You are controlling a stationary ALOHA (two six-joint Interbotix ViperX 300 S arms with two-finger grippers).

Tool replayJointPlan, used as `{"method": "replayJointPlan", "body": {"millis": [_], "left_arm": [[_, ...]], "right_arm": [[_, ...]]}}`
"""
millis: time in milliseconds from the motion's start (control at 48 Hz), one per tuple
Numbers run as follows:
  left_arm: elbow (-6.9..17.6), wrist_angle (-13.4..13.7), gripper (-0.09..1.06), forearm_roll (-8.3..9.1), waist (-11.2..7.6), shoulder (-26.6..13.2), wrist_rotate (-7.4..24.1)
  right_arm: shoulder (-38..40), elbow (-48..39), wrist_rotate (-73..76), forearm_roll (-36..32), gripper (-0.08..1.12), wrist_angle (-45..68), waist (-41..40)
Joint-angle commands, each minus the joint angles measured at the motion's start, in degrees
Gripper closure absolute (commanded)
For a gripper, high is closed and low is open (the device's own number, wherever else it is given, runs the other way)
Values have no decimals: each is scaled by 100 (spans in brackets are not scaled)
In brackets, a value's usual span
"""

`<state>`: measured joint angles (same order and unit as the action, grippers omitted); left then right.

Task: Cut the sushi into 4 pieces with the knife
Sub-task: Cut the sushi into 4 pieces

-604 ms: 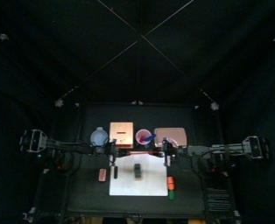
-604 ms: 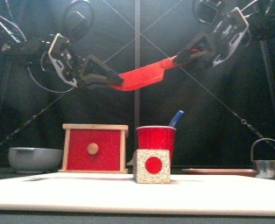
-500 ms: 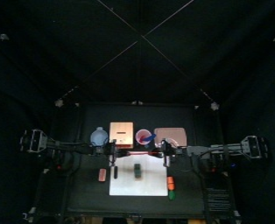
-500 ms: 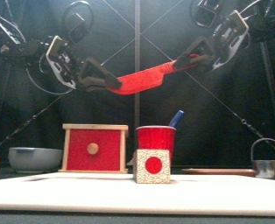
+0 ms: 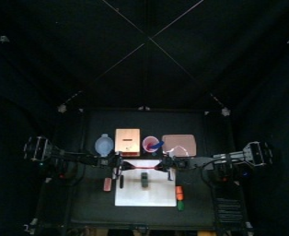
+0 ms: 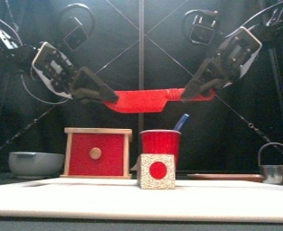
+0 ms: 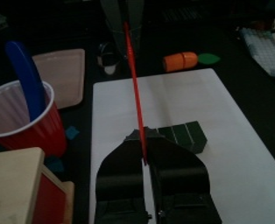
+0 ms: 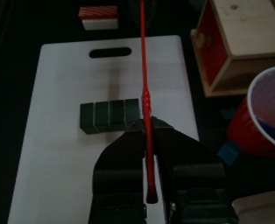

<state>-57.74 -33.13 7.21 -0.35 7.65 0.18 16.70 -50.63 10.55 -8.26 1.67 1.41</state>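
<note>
The top camera is mounted high above the surface (image 5: pixel 92 124), looks down and slightly toward the back curtain (image 5: pixel 144 55), and is distant: the white cutting board (image 5: pixel 144 189) appears small. The front camera sits at surface height at the front edge, faces level toward the back, and stands close to the red cup (image 6: pixel 161 143). Each wrist camera looks steeply down at close range along the red knife (image 7: pixel 130 79), one over the left gripper (image 7: pixel 144 153), one over the right gripper (image 8: pixel 148 144), facing each other across the board. All four views share board, cup and knife.
</note>
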Motion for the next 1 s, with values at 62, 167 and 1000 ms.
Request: {"method": "replayJointPlan", "body": {"millis": [62,167,1000], "left_arm": [[149,-70,73,-9,-53,-352,-9],[255,-70,73,-26,-62,-633,-18],[580,-70,73,-413,-439,-1327,-53]], "right_arm": [[-149,44,0,62,94,-35,18],[-343,70,-9,62,94,-44,18],[-976,132,-9,62,94,70,79]]}}
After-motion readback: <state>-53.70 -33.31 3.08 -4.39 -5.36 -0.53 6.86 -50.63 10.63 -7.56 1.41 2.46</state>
